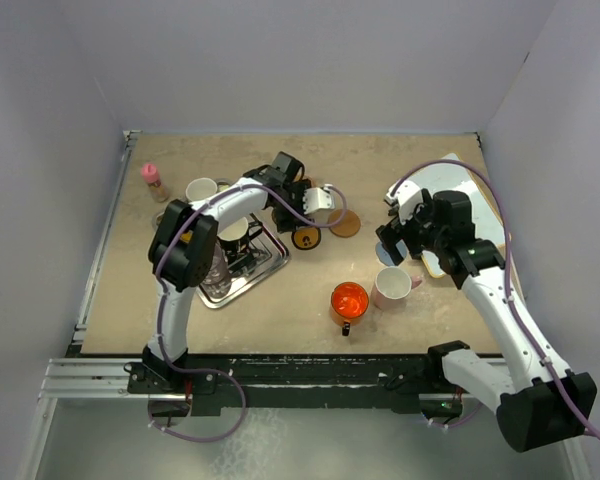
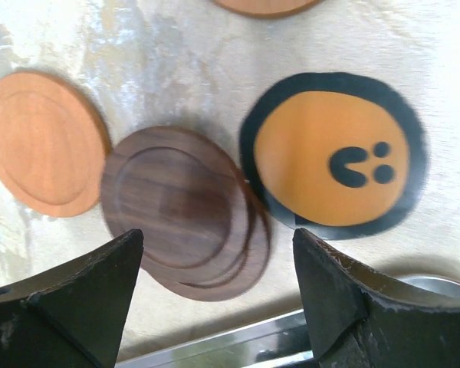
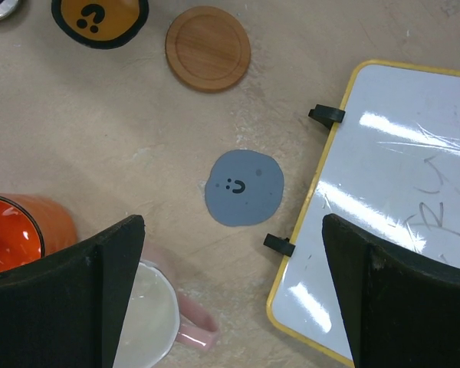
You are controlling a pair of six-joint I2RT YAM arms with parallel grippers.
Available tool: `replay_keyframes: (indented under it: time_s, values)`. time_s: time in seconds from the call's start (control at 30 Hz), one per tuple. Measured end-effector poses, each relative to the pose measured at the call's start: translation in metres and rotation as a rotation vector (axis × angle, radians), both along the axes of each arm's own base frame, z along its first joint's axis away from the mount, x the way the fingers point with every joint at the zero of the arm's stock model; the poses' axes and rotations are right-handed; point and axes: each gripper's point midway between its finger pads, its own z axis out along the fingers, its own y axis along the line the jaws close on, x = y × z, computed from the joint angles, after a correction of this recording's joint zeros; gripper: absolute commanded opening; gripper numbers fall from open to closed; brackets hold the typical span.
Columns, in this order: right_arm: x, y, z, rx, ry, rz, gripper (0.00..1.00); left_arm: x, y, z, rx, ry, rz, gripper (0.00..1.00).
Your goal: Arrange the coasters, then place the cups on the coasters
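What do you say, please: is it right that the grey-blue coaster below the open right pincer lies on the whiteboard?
Not quite. The right wrist view shows the grey-blue coaster lying on the table, beside the whiteboard and apart from it. It is indeed below the open right pincer.

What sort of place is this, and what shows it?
Probably a robotics lab test cell: plain grey walls box in a beige table, with two white robot arms bolted at its edge.
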Motion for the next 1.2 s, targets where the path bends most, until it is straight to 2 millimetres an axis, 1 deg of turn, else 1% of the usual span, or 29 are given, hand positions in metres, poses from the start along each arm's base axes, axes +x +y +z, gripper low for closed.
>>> replay_keyframes:
  time_s: [0.1,0.2,0.3,0.33,0.47,0.57,0.7,0.8,0.87,1.07,1.2]
  values:
    - [0.005,0.001,-0.005,0.010,0.017,-0.012,1.00,-0.014,0.000,0.005,-0.041,0.039,0.003,0.77]
    - [0.012,0.002,-0.011,0.008,0.049,-0.031,1.00,-0.025,-0.001,0.025,-0.111,0.062,0.014,0.77]
    - [0.025,0.005,-0.014,0.009,0.076,-0.048,1.00,-0.030,0.000,0.057,-0.206,0.062,0.036,0.77]
    - [0.030,0.007,-0.015,0.010,0.082,-0.049,1.00,-0.031,0.001,0.071,-0.248,0.054,0.046,0.77]
    - [0.060,0.017,-0.017,0.013,0.093,-0.056,1.00,-0.032,0.010,0.116,-0.372,0.019,0.097,0.77]
    - [0.081,0.027,-0.025,0.007,0.112,-0.050,0.99,-0.032,0.016,0.139,-0.432,-0.007,0.130,0.78]
    - [0.107,0.042,-0.045,-0.025,0.151,-0.036,0.97,-0.032,0.022,0.156,-0.476,-0.022,0.168,0.78]
    - [0.123,0.055,-0.065,-0.071,0.179,-0.027,0.96,-0.031,0.028,0.165,-0.493,-0.038,0.202,0.78]
    - [0.132,0.062,-0.082,-0.115,0.203,-0.022,0.95,-0.031,0.034,0.170,-0.497,-0.052,0.228,0.78]
    - [0.148,0.075,-0.124,-0.220,0.256,-0.017,0.94,-0.043,0.051,0.186,-0.512,-0.116,0.284,0.80]
    - [0.158,0.080,-0.141,-0.267,0.271,-0.019,0.93,-0.051,0.062,0.196,-0.525,-0.165,0.314,0.80]
